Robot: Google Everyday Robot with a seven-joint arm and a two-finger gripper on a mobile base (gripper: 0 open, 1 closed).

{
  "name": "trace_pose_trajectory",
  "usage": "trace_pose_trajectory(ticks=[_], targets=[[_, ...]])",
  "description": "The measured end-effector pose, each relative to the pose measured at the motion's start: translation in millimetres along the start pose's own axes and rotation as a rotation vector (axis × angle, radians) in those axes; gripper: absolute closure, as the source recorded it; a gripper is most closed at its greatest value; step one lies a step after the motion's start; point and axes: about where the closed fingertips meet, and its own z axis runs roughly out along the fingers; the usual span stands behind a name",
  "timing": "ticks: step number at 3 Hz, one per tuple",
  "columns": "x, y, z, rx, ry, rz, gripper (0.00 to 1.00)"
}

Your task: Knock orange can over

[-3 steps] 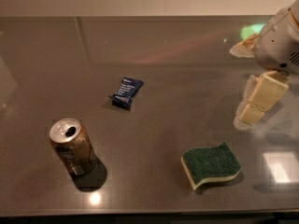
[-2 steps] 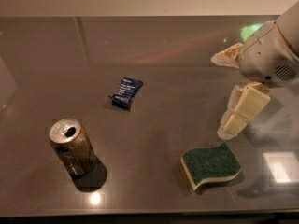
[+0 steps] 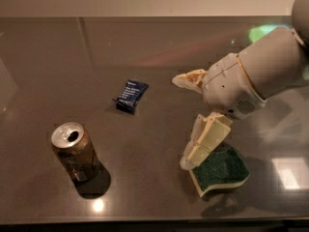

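Note:
The orange can (image 3: 75, 151) stands upright at the front left of the dark table (image 3: 58, 66), its silver top with the opened tab showing. My gripper (image 3: 182, 122) hangs over the table's middle right, well to the right of the can and not touching it. Its two cream fingers are spread apart and hold nothing: one fingertip (image 3: 181, 80) points left higher up, the other finger (image 3: 200, 146) reaches down beside the green sponge (image 3: 221, 170).
A small dark blue packet (image 3: 131, 95) lies between the can and the gripper, toward the back. The green sponge with its cream base lies at the front right, partly under my lower finger. The table's front edge runs just below the can and sponge.
My arm has swung in from the right edge toward the left and forward; the gripper is now over the sponge's left end. The can, packet and sponge have not moved.

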Motion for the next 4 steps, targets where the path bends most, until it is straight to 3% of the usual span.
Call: trace_pose_trajectory(ticks=[1, 4], targets=[[-26.9, 8.9, 42.5, -0.036, -0.077, -0.023, 0.00], [-92.6, 10.8, 131.7, -0.101, -0.167, 0.059, 0.00]])
